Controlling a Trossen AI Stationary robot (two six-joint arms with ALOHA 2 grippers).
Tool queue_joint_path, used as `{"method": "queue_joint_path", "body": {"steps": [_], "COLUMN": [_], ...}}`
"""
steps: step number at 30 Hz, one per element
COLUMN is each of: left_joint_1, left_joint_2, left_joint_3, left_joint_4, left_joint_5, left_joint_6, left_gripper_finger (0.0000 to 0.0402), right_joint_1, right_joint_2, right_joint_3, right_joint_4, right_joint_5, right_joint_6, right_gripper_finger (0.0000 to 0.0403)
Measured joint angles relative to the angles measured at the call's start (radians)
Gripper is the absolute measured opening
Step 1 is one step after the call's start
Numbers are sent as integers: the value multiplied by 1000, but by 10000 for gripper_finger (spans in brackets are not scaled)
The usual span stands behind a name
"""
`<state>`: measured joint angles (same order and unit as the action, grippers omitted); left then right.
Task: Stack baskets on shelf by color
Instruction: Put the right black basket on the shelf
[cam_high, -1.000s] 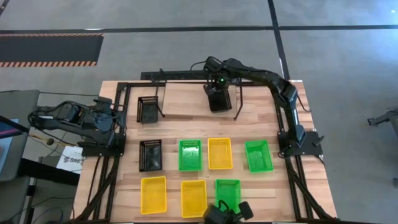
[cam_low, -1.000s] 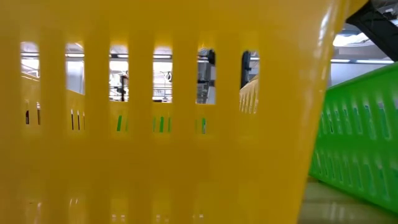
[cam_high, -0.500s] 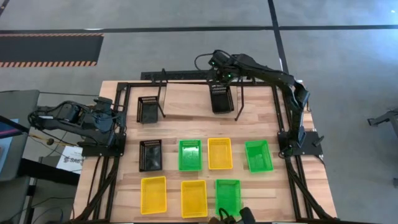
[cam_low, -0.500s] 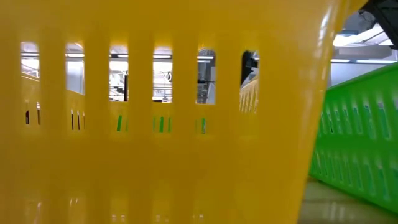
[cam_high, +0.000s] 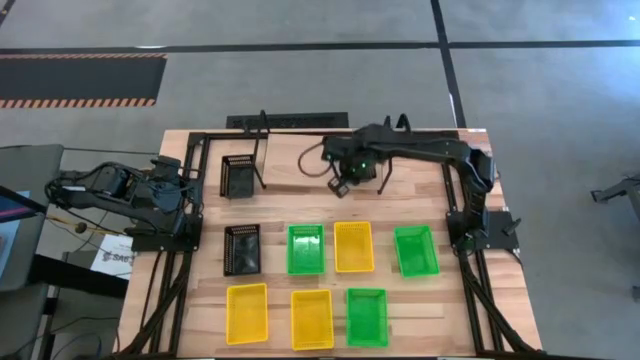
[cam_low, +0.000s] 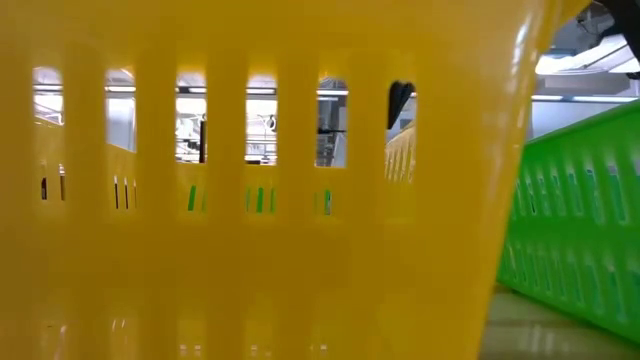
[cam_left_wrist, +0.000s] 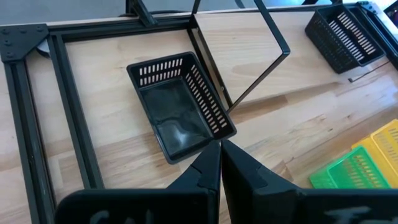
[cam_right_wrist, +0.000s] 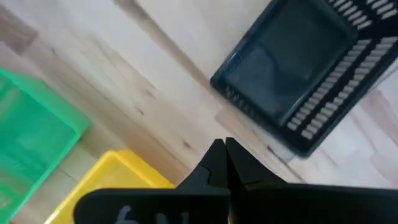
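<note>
Right gripper (cam_high: 340, 184) is empty, fingers together, by the shelf (cam_high: 262, 135). Next I'd open wide over the black basket (cam_high: 242, 249) at 7 o'clock before dropping. Left gripper (cam_left_wrist: 219, 163) sits pinched together too.

The right gripper (cam_high: 341, 184) has swung from the upper centre toward frame centre, fingers closed and empty, with a black basket (cam_right_wrist: 305, 68) close by.

Grey floor (cam_high: 300, 25), black lines, hazard-striped strip (cam_high: 80, 101) left.
</note>
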<state>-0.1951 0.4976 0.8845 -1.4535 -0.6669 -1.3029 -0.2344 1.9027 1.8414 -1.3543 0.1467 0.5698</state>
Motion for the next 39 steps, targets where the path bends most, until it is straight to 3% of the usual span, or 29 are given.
{"method": "queue_joint_path", "body": {"steps": [5,12,39], "left_joint_1": [0,0,0], "left_joint_2": [0,0,0], "left_joint_3": [0,0,0], "left_joint_4": [0,0,0], "left_joint_5": [7,28,29], "left_joint_6": [0,27,25], "left_gripper_finger": [0,0,0], "right_joint_1": [29,21,-38], "right_joint_2": [2,3,71], "right_joint_3": [-68,-184,-178], "right_joint_4": [3,152,406], "right_joint_5": [6,10,16], "right_joint_6": [35,45,-25], "right_gripper_finger": [0,0,0]}}
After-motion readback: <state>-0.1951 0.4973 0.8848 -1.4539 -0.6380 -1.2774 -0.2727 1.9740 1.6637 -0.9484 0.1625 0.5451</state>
